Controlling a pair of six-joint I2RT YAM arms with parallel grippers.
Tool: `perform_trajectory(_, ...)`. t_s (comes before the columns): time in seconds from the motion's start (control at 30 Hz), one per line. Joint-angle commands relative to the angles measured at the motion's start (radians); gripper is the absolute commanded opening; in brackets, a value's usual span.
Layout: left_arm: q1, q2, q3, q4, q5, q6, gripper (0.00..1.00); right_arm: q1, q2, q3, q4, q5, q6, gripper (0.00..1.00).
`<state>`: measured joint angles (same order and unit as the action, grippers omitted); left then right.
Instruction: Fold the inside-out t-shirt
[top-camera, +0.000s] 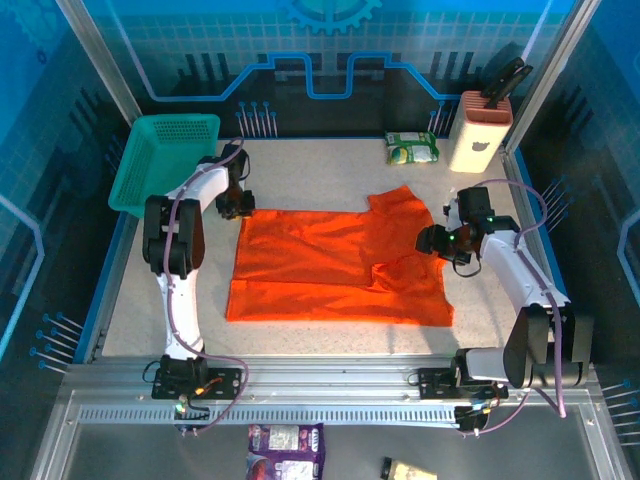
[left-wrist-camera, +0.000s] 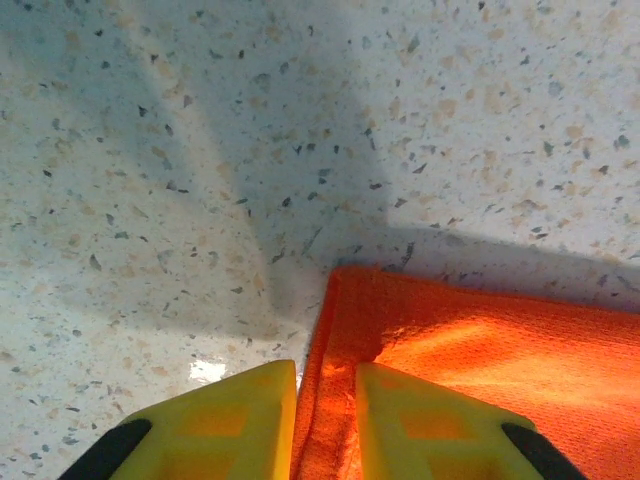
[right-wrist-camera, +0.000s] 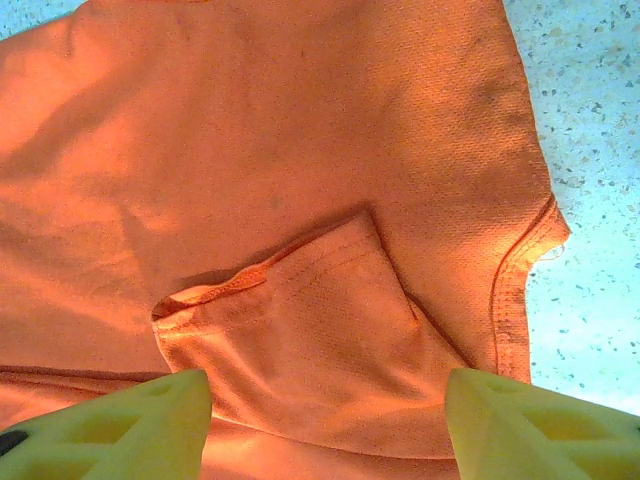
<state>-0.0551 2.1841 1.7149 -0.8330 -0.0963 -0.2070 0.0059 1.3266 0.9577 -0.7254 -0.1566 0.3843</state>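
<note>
"Lying where, the inside-out t-shirt (top-camera: 330, 270)?"
"It lay spread flat on the table (top-camera: 130, 300), its far-left corner between the left gripper's parted fingers."
"And the right gripper (right-wrist-camera: 325, 380)?"
"Jaws spread wide, it hung above the shirt's right side."

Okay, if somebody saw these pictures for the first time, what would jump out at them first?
The bright orange t-shirt spread flat across the middle of the speckled table dominates everything. Next, the left claw has the shirt's far left corner edge between its parted yellow fingers, while the right claw hangs open over a sleeve on the right side.
</note>
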Motion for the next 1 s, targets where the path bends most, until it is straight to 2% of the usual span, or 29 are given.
perform_trajectory(0.0,0.010,-0.056,0.020,-0.011,0.032,0.014,0.24,0.005,-0.020,0.030,-0.027,0.003,0.001,0.64)
perform_trajectory(0.47,0.029,0.047,0.077,-0.020,0.056,0.015,0.24,0.009,-0.011,0.046,-0.034,0.009,-0.005,0.64)
perform_trajectory(0.53,0.029,0.065,0.088,-0.024,0.056,0.019,0.20,0.008,-0.007,0.046,-0.032,0.011,-0.004,0.65)
perform_trajectory(0.67,0.031,0.085,0.104,-0.031,0.068,0.023,0.19,0.010,0.008,0.049,-0.031,0.009,-0.004,0.64)
perform_trajectory(0.97,0.031,0.098,0.101,-0.027,0.073,0.034,0.06,0.017,0.062,0.068,-0.007,0.012,-0.010,0.65)
